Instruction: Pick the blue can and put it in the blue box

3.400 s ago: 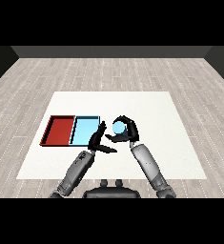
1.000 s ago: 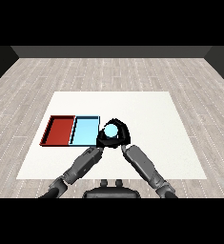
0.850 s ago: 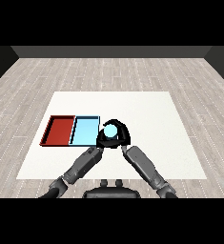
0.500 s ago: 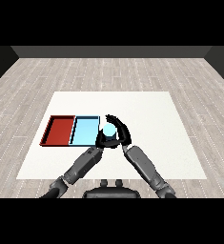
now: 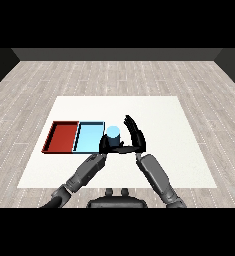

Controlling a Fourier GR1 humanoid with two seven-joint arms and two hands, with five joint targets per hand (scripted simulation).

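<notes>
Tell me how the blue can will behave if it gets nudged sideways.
The blue can stands upright and looks taller than wide, so it would probably tip. Its round body would likely roll afterwards. It looks rigid, so the left hand curled round it should not dent it.

Two trays lie side by side on the tabletop point(image 5: 154, 110), left of the fingers point(image 5: 131, 125); the nearer tray point(image 5: 89, 136) adjoins the can point(image 5: 113, 134), standing between both hands, the farther tray point(image 5: 61, 137) beyond it.
</notes>
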